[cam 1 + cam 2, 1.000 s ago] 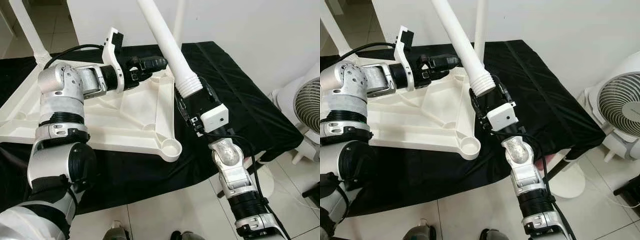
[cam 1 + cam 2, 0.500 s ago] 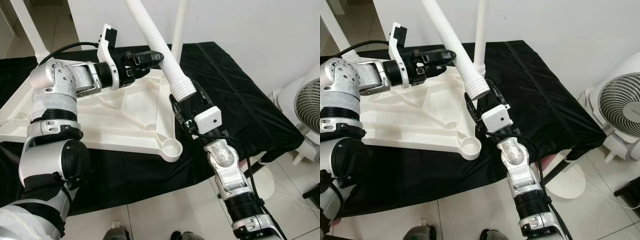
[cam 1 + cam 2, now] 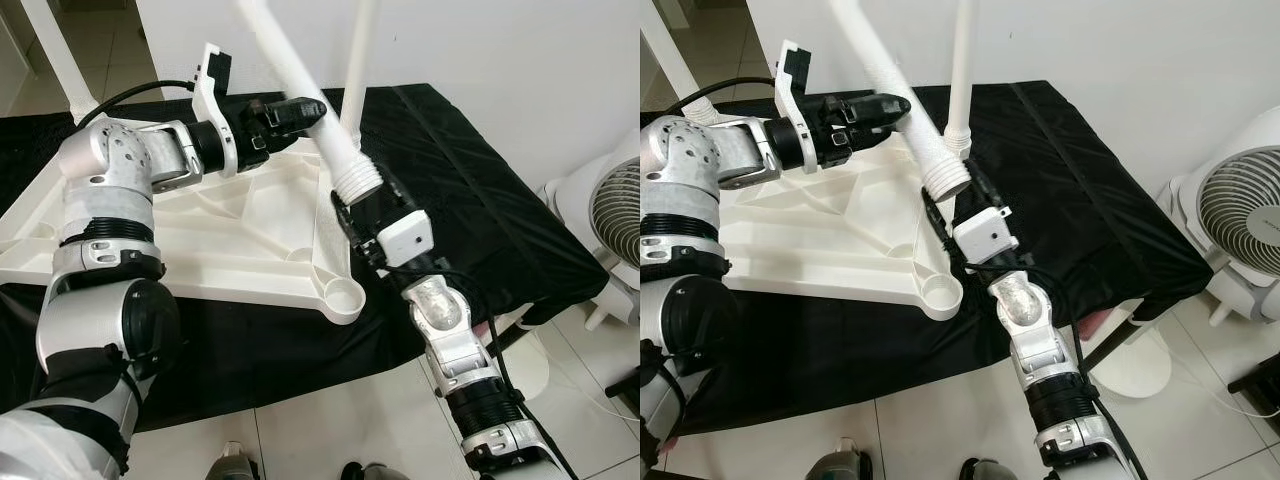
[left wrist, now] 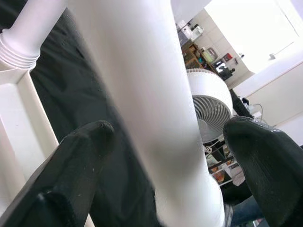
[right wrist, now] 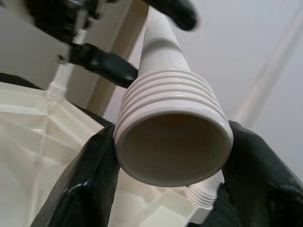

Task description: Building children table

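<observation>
The white table top lies upside down on a black cloth. My right gripper is shut on the threaded end of a loose white leg, held just above the top's right rim. In the right wrist view both fingers press that hollow end. The leg slants up to the left. My left gripper straddles its shaft, open, with a gap at both fingers. The near corner socket stands empty.
One leg stands upright in the far right corner of the top and another at the far left. A white fan stands on the tiled floor to the right. A white wall rises behind the cloth.
My right gripper has carried the threaded end left and lower, toward the top's rim, and the leg leans further left. My left gripper has hardly moved.
</observation>
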Robot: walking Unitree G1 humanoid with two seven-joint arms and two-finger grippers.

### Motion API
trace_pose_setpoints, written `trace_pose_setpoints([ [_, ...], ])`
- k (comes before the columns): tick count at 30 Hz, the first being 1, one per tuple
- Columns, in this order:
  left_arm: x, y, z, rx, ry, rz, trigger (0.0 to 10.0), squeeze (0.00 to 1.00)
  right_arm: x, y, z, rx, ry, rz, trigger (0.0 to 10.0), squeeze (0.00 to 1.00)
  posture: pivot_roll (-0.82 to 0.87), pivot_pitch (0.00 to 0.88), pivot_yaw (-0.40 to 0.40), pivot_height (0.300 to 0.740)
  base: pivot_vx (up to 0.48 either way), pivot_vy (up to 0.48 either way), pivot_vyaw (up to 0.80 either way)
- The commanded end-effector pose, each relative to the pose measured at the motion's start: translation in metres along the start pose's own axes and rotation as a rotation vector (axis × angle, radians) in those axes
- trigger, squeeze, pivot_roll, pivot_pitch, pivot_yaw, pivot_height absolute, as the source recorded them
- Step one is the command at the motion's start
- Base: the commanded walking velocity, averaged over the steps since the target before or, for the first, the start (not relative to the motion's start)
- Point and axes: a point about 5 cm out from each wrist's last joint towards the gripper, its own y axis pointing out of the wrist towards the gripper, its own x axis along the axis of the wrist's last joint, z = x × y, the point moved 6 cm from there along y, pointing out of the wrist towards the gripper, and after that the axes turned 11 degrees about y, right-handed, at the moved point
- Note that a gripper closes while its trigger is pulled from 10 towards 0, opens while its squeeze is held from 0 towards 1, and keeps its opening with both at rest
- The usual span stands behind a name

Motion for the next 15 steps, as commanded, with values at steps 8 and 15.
trace_pose_setpoints([
  [8, 0.011, 0.011, 0.000, 0.024, 0.019, -0.020, 10.0, 0.00, 0.004, -0.004, 0.013, 0.045, -0.014, -0.023, 10.0, 0.00, 0.07, 0.071, -0.001, 0.740, 0.000, 0.000, 0.00],
  [15, 0.028, 0.008, 0.008, 0.086, 0.049, -0.052, 10.0, 0.00, 0.003, -0.011, 0.020, 0.047, -0.016, -0.018, 10.0, 0.00, 0.07, 0.069, 0.004, 0.740, 0.000, 0.000, 0.00],
])
